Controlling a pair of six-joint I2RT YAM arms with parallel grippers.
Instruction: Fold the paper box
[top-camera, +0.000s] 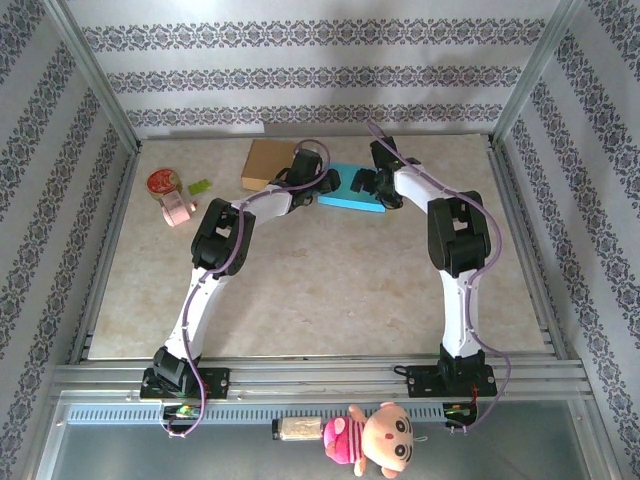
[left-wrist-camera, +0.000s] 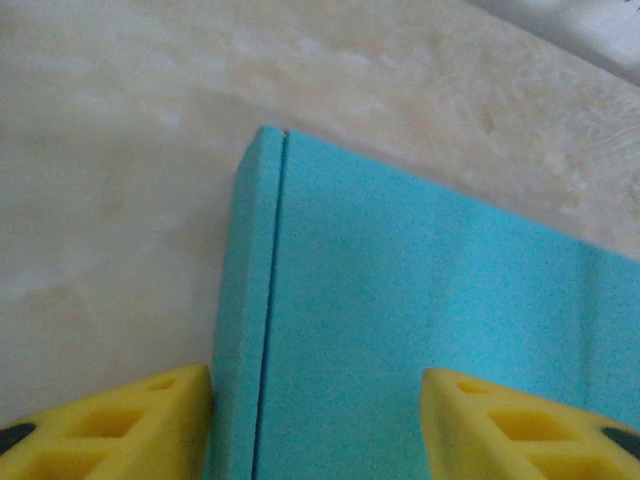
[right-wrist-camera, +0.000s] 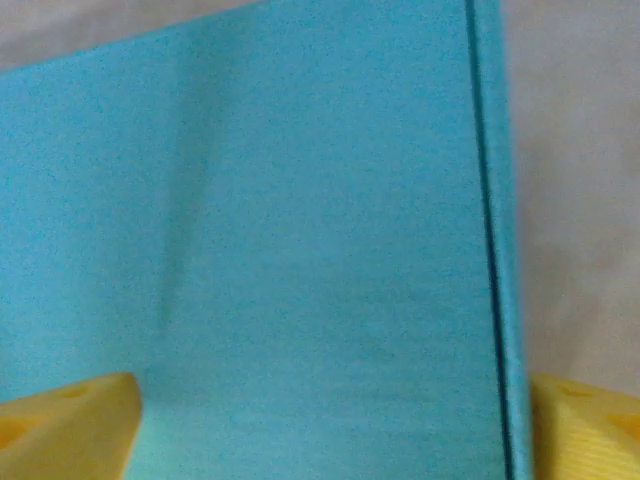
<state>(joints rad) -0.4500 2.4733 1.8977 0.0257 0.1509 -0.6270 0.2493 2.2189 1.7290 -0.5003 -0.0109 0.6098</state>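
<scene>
The paper box (top-camera: 352, 192) is a flat blue box lying at the far middle of the table. Both grippers hang over it, the left gripper (top-camera: 326, 183) at its left end and the right gripper (top-camera: 366, 183) at its right end. In the left wrist view the box (left-wrist-camera: 400, 280) lies under the open left gripper (left-wrist-camera: 315, 385); one yellow finger (left-wrist-camera: 130, 420) sits beside the left side wall, the other over the lid. In the right wrist view the box (right-wrist-camera: 320, 200) lies below the right gripper (right-wrist-camera: 332, 390), whose jaws stand wide open, one finger (right-wrist-camera: 590, 430) past the box's right edge.
A brown cardboard box (top-camera: 266, 162) lies just left of the blue box, partly under the left arm. A red round tin (top-camera: 163, 182), a pink item (top-camera: 178, 212) and a small green piece (top-camera: 199, 186) sit at the far left. A plush doll (top-camera: 375, 438) lies below the arm bases.
</scene>
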